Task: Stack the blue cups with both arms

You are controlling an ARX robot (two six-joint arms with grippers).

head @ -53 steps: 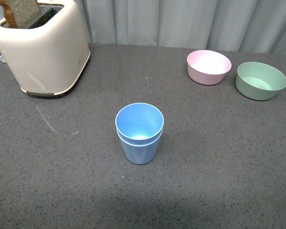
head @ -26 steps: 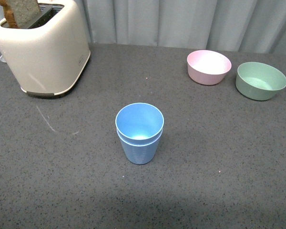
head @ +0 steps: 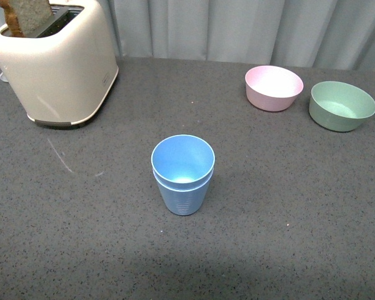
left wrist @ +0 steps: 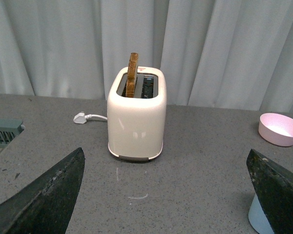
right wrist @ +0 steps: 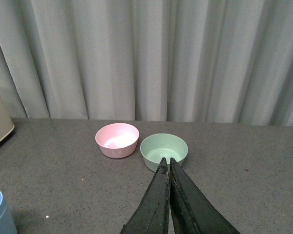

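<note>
- Mid-table, toward the near edge: cups nested, upright; stacking looks done.
- Left gripper wide, empty; right gripper pinched together, empty.
- Next: likely nothing but staying clear.

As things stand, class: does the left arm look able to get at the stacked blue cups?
Probably yes. The left gripper is open and empty, the blue cups stand upright on bare table, and the toaster sits well behind them, so nothing shows in the way.
</note>
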